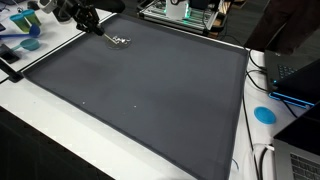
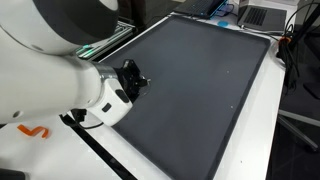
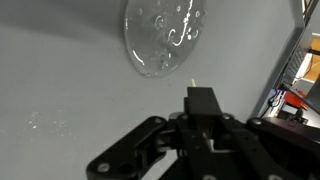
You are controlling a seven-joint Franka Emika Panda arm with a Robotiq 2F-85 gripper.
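End effector (image 3: 190,100) hovering just beside clear round plastic piece (image 3: 163,38) on dark mat (image 1: 140,90); fingers holding thin stick. Piece appearing light, flimsy, slippery.

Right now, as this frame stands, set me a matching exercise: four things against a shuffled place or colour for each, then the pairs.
Things:
1. clear plastic piece
2. round disc
3. mat
4. tool

Descriptions:
A. dark grey, covering most of the table
B. blue, on the white table beside the mat
C. black, above the mat's corner
D. see-through, lying on the mat close to the tool

Pairs: 1-D, 2-B, 3-A, 4-C
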